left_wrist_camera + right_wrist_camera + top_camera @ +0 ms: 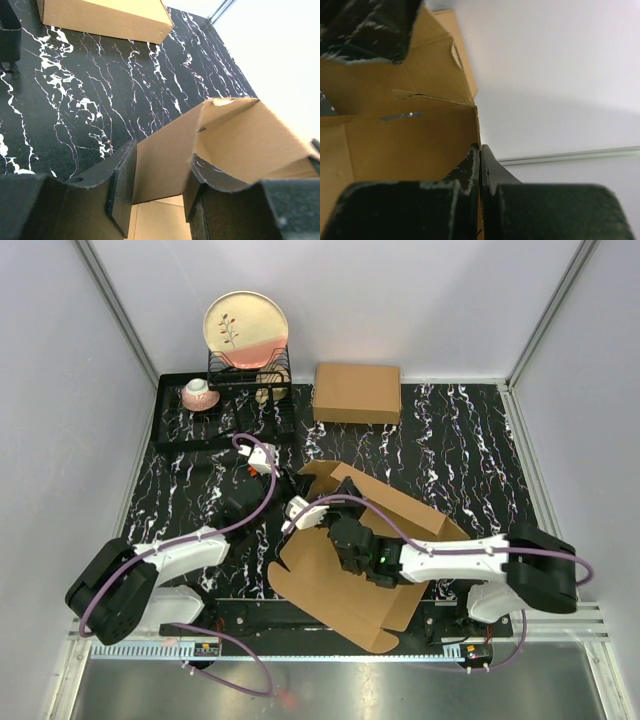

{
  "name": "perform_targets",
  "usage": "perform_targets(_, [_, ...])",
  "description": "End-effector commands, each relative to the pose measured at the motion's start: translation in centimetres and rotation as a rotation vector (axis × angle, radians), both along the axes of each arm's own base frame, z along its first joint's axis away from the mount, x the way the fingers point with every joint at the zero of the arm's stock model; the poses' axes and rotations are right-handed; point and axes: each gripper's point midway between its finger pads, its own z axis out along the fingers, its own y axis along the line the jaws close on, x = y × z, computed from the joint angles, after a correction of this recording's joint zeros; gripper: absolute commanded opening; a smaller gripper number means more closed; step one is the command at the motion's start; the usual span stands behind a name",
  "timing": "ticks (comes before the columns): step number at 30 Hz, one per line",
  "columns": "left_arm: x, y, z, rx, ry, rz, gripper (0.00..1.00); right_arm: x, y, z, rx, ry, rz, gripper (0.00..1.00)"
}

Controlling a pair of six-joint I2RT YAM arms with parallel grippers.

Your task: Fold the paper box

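The paper box [340, 585] lies half-formed at the table's middle front: brown corrugated cardboard with a flat floor and raised walls. My right gripper [347, 537] reaches in over the floor. In the right wrist view this gripper [480, 150] is shut, pinching the top edge of an upright wall of the paper box [410, 145]. My left gripper [291, 488] is at the box's far left corner. In the left wrist view it [160, 175] has its jaws apart, with a raised panel of the paper box [165, 160] showing in the gap and a curved flap [245, 140] against the right finger.
A made-up brown cardboard box [357, 392] sits at the back middle, also in the left wrist view [100, 17]. A black dish rack [190, 425] at the back left holds a plate [246, 328] and a cup [199, 393]. White walls stand all round.
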Motion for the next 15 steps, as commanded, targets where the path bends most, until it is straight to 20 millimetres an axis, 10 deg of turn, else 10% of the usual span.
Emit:
perform_targets(1, [0.7, -0.1, 3.0, -0.071, -0.065, 0.028, 0.42, -1.1, -0.5, 2.2, 0.271, 0.164, 0.018, 0.00])
perform_targets(15, [0.7, -1.6, 3.3, -0.021, -0.007, -0.040, 0.57, -1.8, -2.6, -1.8, 0.386, 0.390, -0.018, 0.00])
